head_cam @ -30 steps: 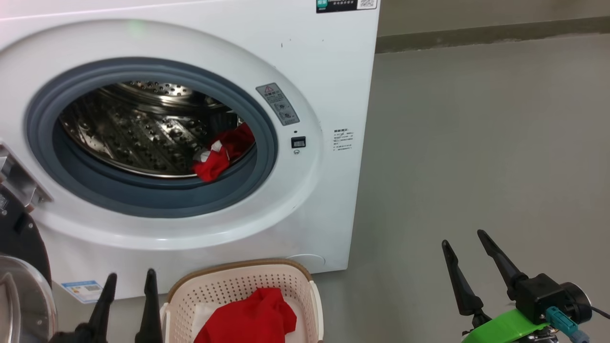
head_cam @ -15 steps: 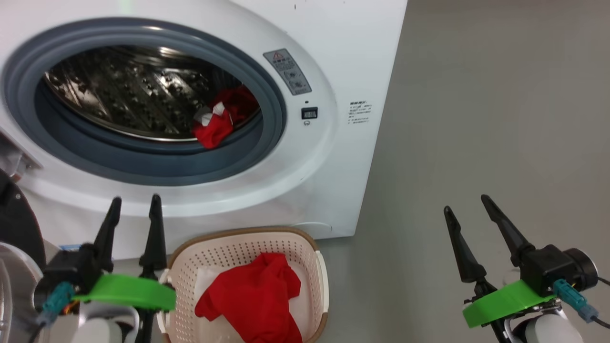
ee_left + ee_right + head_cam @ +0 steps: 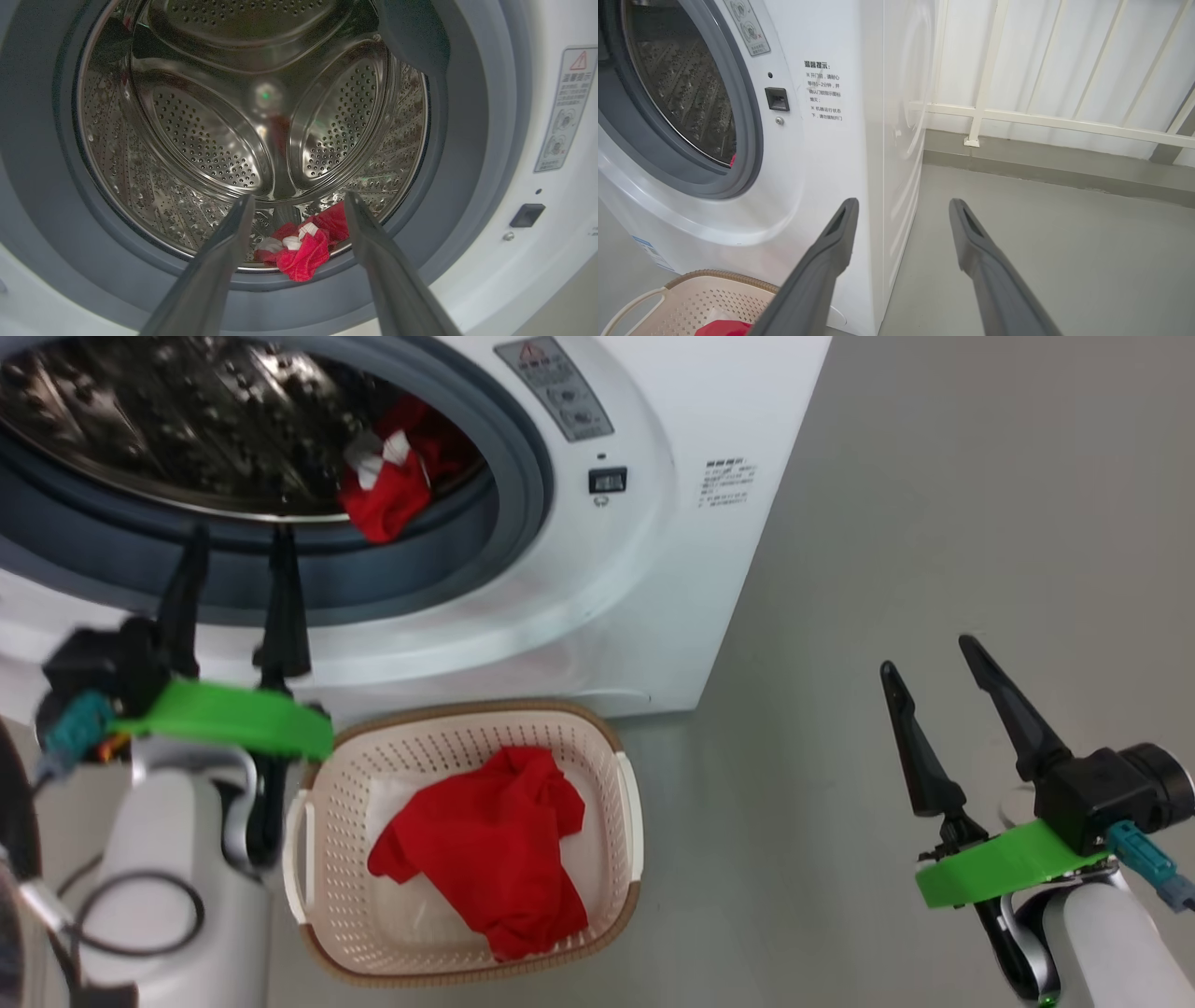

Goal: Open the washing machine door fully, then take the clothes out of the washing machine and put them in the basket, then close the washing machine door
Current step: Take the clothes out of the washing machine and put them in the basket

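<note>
**Left tool moves forward to the drum mouth for the second red garment**

Head view: the left tool (image 3: pixel 238 537), fingers wide and empty, has moved forward from beside the basket (image 3: pixel 485 709) to the washing machine (image 3: pixel 653 569) opening. One red garment (image 3: pixel 485 831) lies in the basket and another (image 3: pixel 383 499) waits inside the drum, so a second pick looks next. The right tool (image 3: pixel 926 655) hangs wide and empty over the floor (image 3: pixel 887 523).
Left wrist view: that second garment (image 3: pixel 303 247) sits ahead between the fingers, with the grey ring (image 3: pixel 467 140) a lip to clear.
Right wrist view: the right tool (image 3: pixel 902 204) faces the machine's corner, clear of everything.

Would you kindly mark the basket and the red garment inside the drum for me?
basket (image 3: pixel 467 733), head view, perforated far wall.
red garment in the drum (image 3: pixel 303 254), left wrist view, front fold.
</note>
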